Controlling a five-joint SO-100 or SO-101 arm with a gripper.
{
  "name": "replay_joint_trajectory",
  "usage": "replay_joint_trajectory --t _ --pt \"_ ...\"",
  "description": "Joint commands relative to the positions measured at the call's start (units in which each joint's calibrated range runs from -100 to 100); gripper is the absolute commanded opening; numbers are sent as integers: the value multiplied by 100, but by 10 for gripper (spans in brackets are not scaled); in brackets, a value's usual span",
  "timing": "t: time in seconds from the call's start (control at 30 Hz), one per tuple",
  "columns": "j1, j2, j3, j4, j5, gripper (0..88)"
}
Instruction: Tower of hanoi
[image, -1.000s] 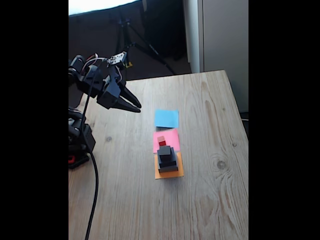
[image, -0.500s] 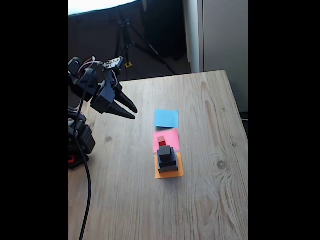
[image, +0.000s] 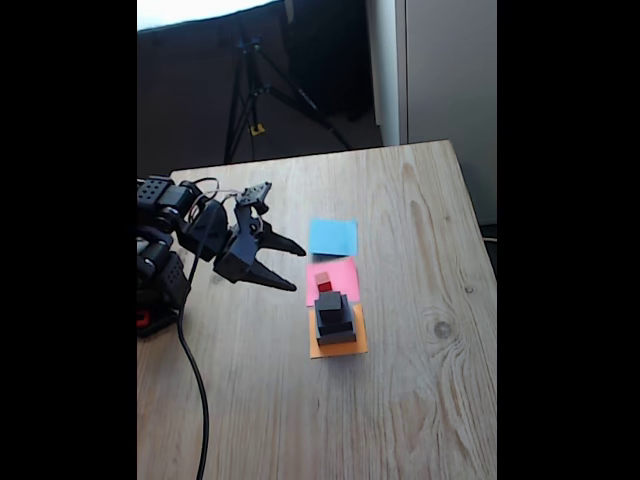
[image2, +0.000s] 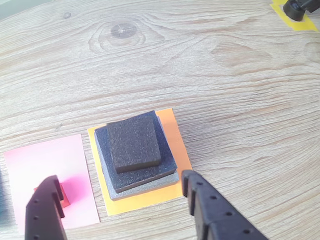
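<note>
Here, in the fixed view, the gripper (image: 290, 266) hangs above the wooden counter (image: 420, 400), its fingers apart and empty, to the left of three paper squares in a row: one blue square (image: 333, 237), one pink square (image: 345, 272), one orange square (image: 350, 345). Three dark blocks (image: 335, 317) stand stacked on the orange square, largest at the bottom; one red cube (image: 324, 284) sits on the pink square just beyond them.

In the wrist view, the two fingers (image2: 210, 210) frame the stack (image2: 135, 150), which lies nearer the right one; the red cube (image2: 62, 197) shows partly behind the left finger. Judged from this, the stack's top block is the likely next pick: the spread fingers should centre on it, clear of the cube, before closing.
</note>
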Motion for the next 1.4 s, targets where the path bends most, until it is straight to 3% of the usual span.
replay_joint_trajectory --t 0.0,0.63,1.37 --pt "130 -63 352 -905 87 281" --pt "322 1754 1361 -4183 87 285" --pt "-79 2700 1852 -6020 70 297"
